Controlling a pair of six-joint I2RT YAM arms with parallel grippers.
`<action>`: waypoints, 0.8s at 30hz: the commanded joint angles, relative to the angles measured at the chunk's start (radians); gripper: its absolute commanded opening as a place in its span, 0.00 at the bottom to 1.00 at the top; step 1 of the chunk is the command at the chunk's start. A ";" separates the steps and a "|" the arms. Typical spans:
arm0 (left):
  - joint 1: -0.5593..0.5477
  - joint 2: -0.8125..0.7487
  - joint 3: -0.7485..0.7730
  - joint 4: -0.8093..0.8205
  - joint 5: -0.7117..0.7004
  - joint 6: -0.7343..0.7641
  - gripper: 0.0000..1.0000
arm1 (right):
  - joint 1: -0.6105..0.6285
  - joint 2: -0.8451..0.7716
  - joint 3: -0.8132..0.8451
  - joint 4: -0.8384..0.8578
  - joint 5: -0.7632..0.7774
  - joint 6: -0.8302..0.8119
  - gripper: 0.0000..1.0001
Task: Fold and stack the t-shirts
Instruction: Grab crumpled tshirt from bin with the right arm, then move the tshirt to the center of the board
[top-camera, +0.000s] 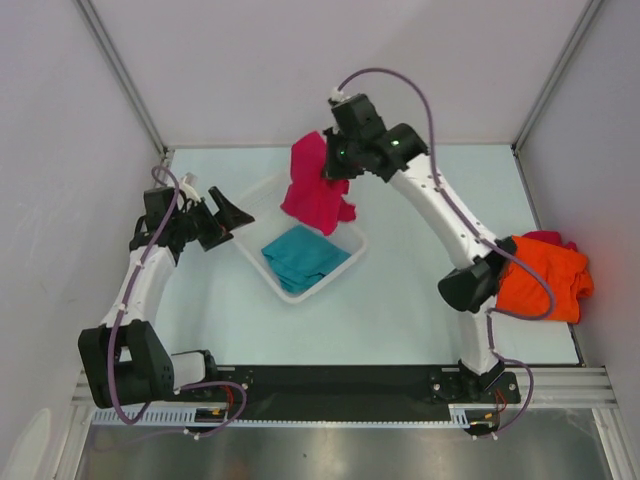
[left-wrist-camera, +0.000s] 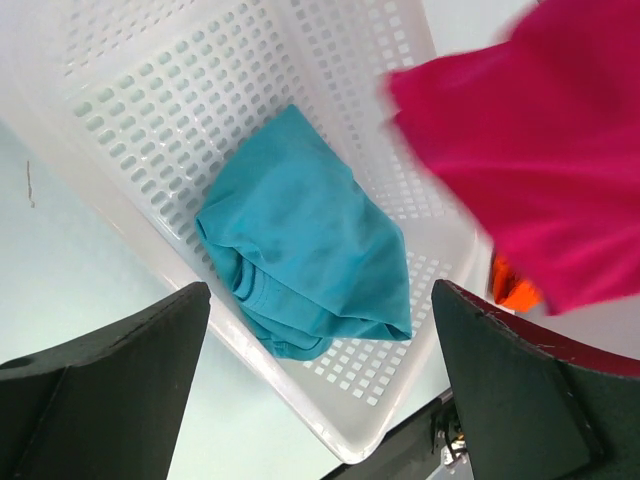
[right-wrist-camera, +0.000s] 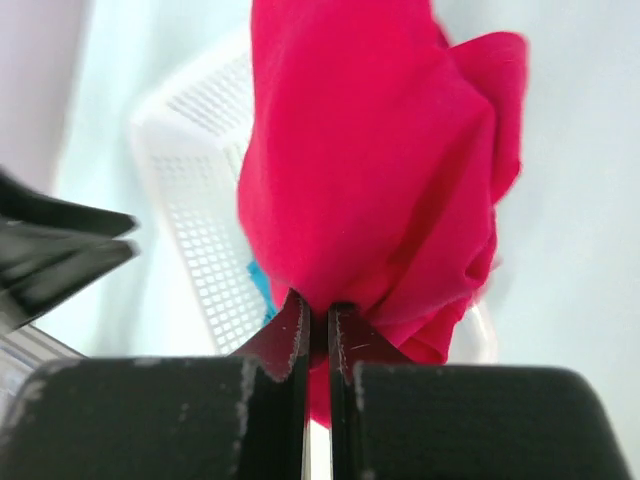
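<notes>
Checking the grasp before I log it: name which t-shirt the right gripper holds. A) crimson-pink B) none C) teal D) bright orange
A: the right gripper is pinched shut on the crimson-pink t-shirt, which hangs from it; the teal t-shirt lies in the basket and the orange t-shirt on the table.

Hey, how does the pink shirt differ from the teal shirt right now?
The pink shirt hangs bunched in the air, while the teal shirt lies loosely folded inside the white basket. The pink shirt is pinched in the shut jaws of the right gripper; the teal shirt is untouched. Both are plain soft cloth.
</notes>
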 joint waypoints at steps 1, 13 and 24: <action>0.008 -0.033 0.009 0.049 0.013 -0.001 0.99 | -0.002 -0.222 0.054 -0.064 0.115 -0.007 0.00; 0.008 -0.071 -0.014 0.048 0.033 -0.024 0.99 | -0.151 -0.559 -0.491 0.002 0.293 0.082 0.00; 0.010 -0.079 -0.026 0.031 0.042 -0.008 0.99 | -0.280 -0.639 -1.078 0.260 0.165 0.151 0.00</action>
